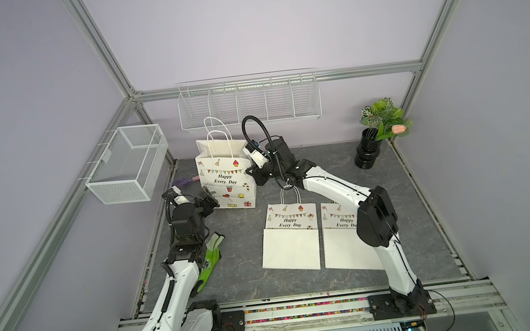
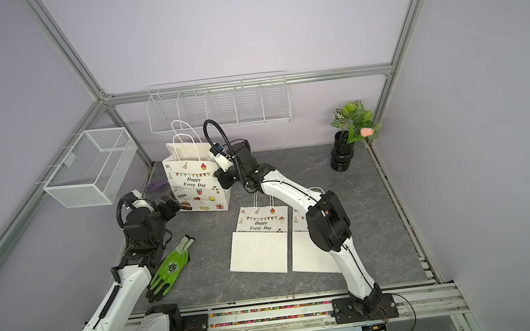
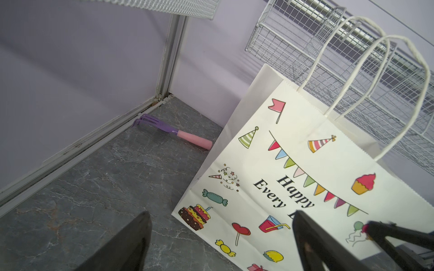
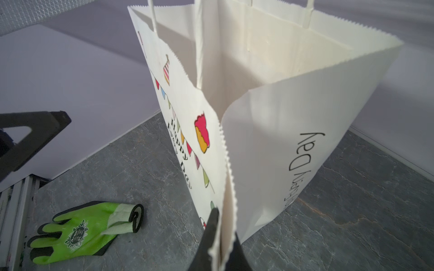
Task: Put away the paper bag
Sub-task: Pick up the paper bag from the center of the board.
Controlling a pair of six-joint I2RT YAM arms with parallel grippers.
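Left gripper is being held spread, holding nothing, just left of the standing paper bag. Rake is being left behind the bag, green glove front-left. The bag's upper right edge is being pinched by the clenched right gripper. Flat bags are being left front-right.

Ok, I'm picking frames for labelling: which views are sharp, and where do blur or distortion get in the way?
In both top views: soft even light, frame posts splayed by the wide lens, print on the standing paper bag readable. Left wrist view: bag sharp, left gripper blurred. Right wrist view: right gripper, shut on the bag's rim, soft; green glove crisp.
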